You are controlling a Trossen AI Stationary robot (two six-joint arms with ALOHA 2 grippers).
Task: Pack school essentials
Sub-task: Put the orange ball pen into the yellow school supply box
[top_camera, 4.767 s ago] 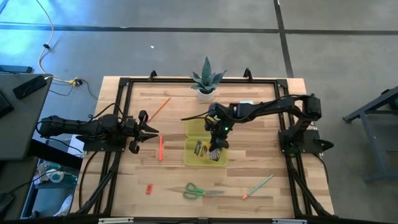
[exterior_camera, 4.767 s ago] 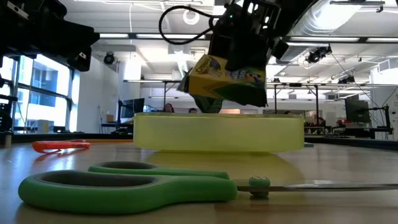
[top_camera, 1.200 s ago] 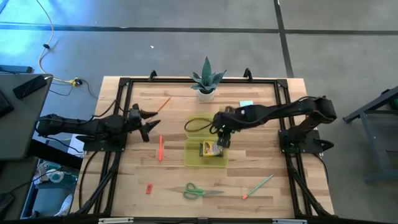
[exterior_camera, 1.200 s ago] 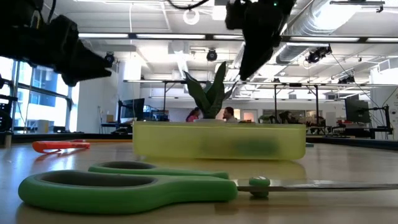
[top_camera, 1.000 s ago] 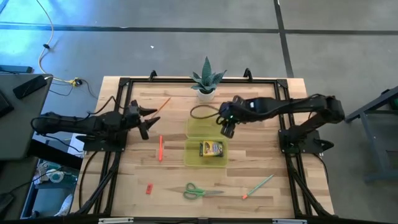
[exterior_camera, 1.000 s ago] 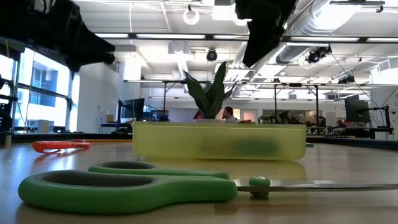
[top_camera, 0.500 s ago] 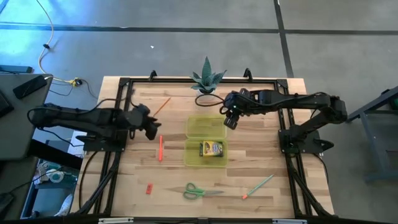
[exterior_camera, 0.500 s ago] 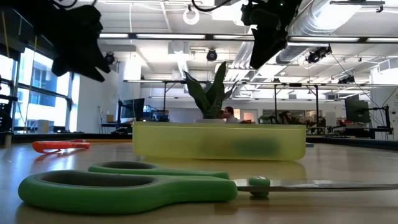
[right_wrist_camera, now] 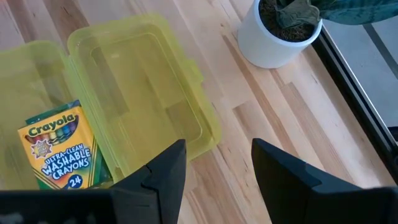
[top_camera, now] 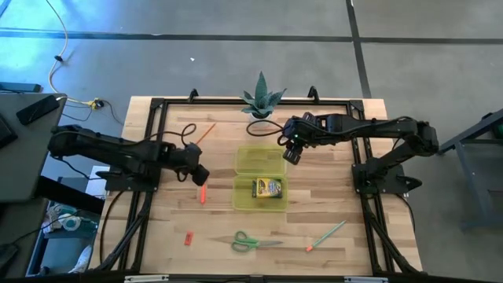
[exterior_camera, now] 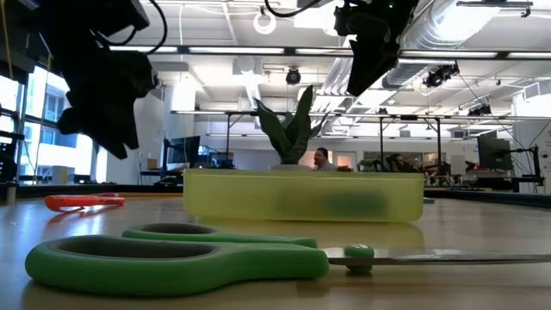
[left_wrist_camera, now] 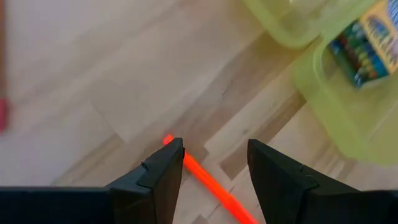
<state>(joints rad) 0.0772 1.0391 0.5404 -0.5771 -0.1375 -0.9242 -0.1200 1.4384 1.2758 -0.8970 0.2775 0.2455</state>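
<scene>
While your left hand [left_wrist_camera: 208, 163] hovers partly open over the thin red pen [left_wrist_camera: 214, 188], grip mid-shaft; it looks light, stiff, and likely to roll.

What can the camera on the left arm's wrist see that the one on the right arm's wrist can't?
Only the left wrist view shows the red pen lying on the table, with the open left hand just above it, a finger on each side.

Only the right wrist view shows the potted plant in its white pot, the empty lid half of the case, and the open right hand holding nothing.

Both show the wooden table, the yellow-green case and the crayon box lying inside it.
</scene>
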